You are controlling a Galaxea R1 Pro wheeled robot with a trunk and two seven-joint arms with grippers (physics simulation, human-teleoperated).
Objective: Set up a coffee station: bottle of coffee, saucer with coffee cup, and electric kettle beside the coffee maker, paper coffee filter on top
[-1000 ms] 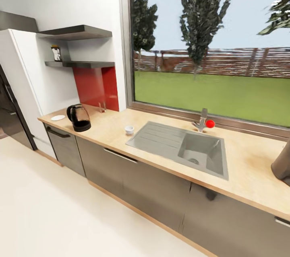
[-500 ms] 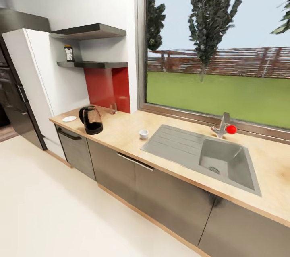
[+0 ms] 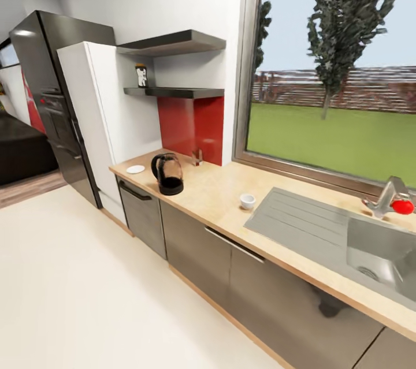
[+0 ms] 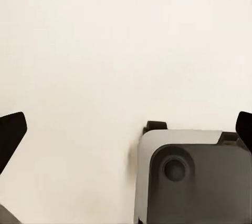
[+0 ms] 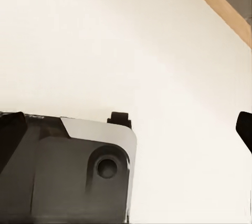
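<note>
Both tools (image 4: 126, 129) (image 5: 126, 129) wide over floor (image 3: 86, 299); kettle (image 3: 168, 173) beside cup (image 3: 248, 201) on countertop (image 3: 214, 190).

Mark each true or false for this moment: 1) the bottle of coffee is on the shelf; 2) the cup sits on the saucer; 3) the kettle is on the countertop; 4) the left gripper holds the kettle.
1) True: the bottle of coffee stands on the kitchen shelf.
2) False: the coffee cup stands on the bare countertop, far from the saucer.
3) True: the electric kettle is on it.
4) False: the left gripper is open over bare floor.
</note>
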